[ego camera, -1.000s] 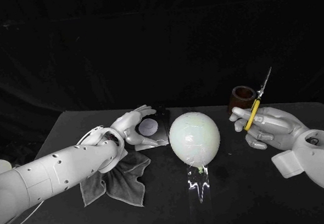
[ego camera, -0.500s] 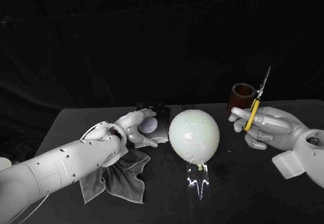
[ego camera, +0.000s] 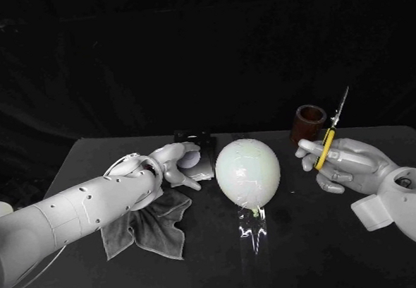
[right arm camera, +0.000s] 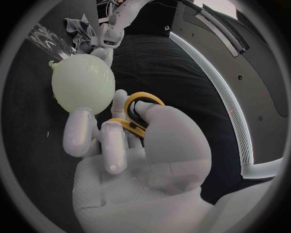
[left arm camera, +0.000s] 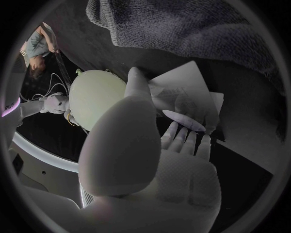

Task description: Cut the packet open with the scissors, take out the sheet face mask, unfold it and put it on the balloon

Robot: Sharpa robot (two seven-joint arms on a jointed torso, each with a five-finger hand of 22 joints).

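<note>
A: Where's the packet (ego camera: 192, 162) rn?
B: Left of ctr in the head view, lying on the table (ego camera: 385, 250), just left of the balloon (ego camera: 248, 173). White, w/ a pale round patch on it.
A: And the left hand (ego camera: 173, 164)?
B: Right on top of it. From the wrist cam the fingertips (left arm camera: 182, 141) sit at the packet's edge, thumb stretched out beside them. Whether it's actually got a grip, can't tell.
A: Balloon ok?
B: Pale, egg-shaped, upright at ctr frame, knot down. Under it there's clear plastic (ego camera: 253, 241), shiny, running twd the bottom edge.
A: Right hand (ego camera: 346, 164)?
B: Ctr-right, fingers wrapped round the scissors (ego camera: 329, 132). Yellow handles inside the fingers, blades together and pointing up. It's apart from the balloon, w/ a gap btw them.
A: Anything else?
B: Dark crumpled cloth (ego camera: 149, 229) lower left, under the left forearm, near the packet. Brown cup (ego camera: 311, 121) upper right of ctr, just beside the scissors' blades in that view. Touching or not, no idea.
</note>
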